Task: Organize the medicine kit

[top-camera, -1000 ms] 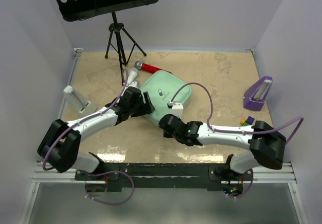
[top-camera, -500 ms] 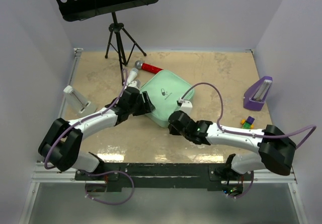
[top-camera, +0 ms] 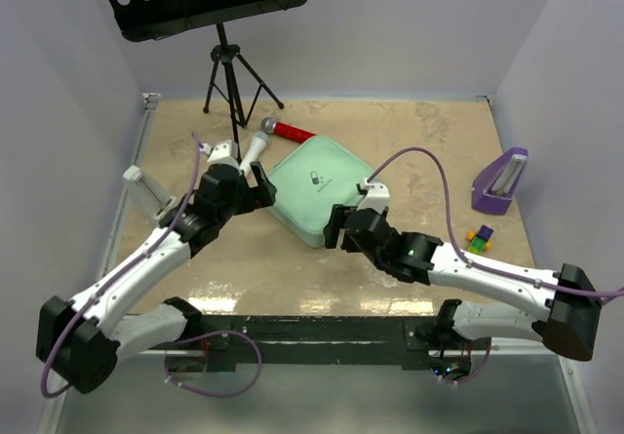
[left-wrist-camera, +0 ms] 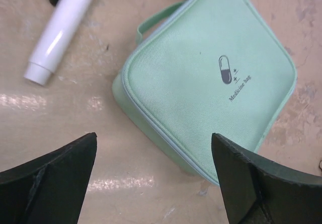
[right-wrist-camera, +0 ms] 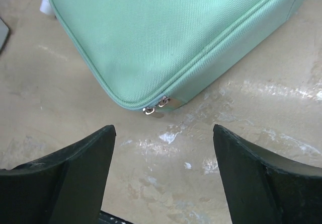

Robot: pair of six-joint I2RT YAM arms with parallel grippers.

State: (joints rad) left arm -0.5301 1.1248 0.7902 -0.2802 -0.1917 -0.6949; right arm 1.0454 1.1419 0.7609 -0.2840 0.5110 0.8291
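The medicine kit (top-camera: 320, 188) is a mint-green fabric case, zipped shut and lying flat at mid-table; its top bears a dark capsule mark (left-wrist-camera: 224, 69). My left gripper (top-camera: 263, 187) stands open just off the kit's left side, and the left wrist view shows its jaws wide (left-wrist-camera: 153, 136) over the kit's (left-wrist-camera: 211, 78) near edge without touching it. My right gripper (top-camera: 336, 223) is open at the kit's near corner. Seen from the right wrist, bare table lies between the jaws (right-wrist-camera: 163, 128), just short of the two zipper pulls (right-wrist-camera: 156, 106) on the kit (right-wrist-camera: 166, 38).
A white tube (top-camera: 255, 147) and a red-handled microphone (top-camera: 285, 130) lie just behind the kit. A music stand (top-camera: 224, 73) rises at the back left. A white holder (top-camera: 146, 192) is at the left, with a purple stand (top-camera: 500, 180) and small coloured blocks (top-camera: 478, 237) at the right.
Both grippers have opened. The left one has lifted away from the kit's left edge and drawn back leftward. The right one has opened at the near corner, its arm lifted and drawn back to the right.
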